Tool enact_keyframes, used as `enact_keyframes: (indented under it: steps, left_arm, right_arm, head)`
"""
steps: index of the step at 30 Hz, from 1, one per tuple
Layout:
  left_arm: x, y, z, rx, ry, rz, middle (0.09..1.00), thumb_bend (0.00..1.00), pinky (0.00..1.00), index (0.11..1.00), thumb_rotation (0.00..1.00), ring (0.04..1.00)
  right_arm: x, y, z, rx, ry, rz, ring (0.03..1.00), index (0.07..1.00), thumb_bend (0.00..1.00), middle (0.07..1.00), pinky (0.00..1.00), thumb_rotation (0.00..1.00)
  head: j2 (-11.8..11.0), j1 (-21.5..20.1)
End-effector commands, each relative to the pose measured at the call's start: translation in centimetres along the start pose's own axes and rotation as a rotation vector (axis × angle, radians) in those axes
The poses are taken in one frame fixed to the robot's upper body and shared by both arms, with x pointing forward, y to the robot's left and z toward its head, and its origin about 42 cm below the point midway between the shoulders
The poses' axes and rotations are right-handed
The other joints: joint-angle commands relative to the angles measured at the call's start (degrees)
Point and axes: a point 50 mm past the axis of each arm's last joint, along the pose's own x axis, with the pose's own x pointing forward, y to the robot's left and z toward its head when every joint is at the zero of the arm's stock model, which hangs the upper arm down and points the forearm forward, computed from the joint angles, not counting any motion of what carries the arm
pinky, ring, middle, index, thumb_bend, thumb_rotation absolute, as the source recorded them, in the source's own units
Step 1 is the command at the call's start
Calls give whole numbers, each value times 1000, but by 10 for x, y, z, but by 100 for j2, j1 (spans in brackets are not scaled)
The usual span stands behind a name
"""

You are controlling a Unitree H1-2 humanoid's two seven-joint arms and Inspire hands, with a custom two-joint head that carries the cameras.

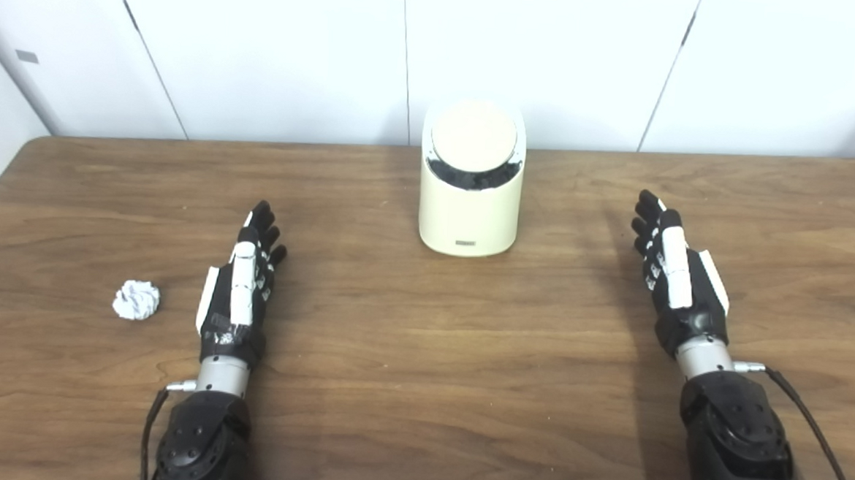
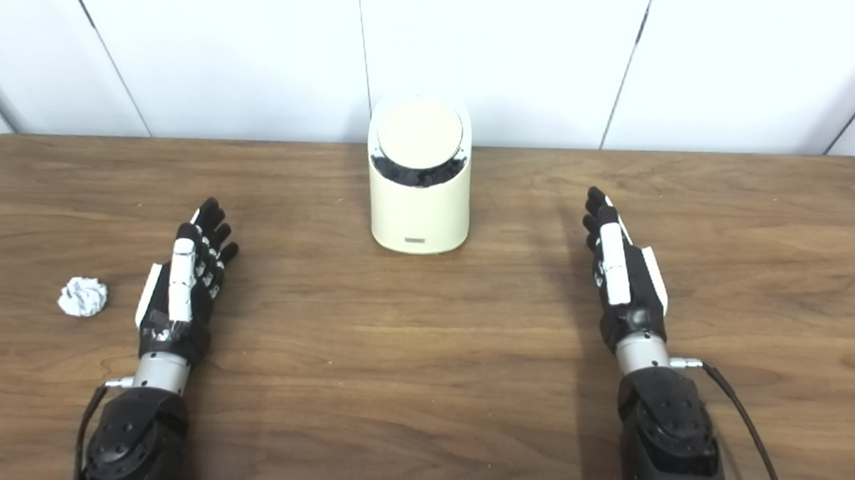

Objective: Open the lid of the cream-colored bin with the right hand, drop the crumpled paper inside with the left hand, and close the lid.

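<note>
Here crumpled paper lies just outside the spread, empty left robot hand.

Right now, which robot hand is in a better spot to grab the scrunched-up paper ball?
The left hand. The crumpled paper lies on the table just to its outer side, while the right hand is far across, beyond the cream-colored bin. Both hands are open and empty.
</note>
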Motion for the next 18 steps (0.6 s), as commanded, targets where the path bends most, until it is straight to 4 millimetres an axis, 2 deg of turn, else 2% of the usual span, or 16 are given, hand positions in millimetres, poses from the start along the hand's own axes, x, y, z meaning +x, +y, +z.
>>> enact_keyframes:
  steps: [1,14,18]
  left_arm:
    - [4,0,1,10,-6,-10,1000,477,1000,1000,1000,1000]
    - [4,-1,2,11,-9,-9,1000,447,1000,1000,1000,1000]
    - [2,-1,0,14,0,-8,1000,458,1000,1000,1000,1000]
  right_arm:
    - [9,2,20,0,-83,8,968,934,479,965,1000,1000]
    - [9,3,21,7,-78,13,970,931,468,963,1000,1000]
    - [8,3,20,0,-86,13,964,924,468,954,1000,1000]
  head:
    - [7,-2]
    - [18,5]
    - [-84,-39]
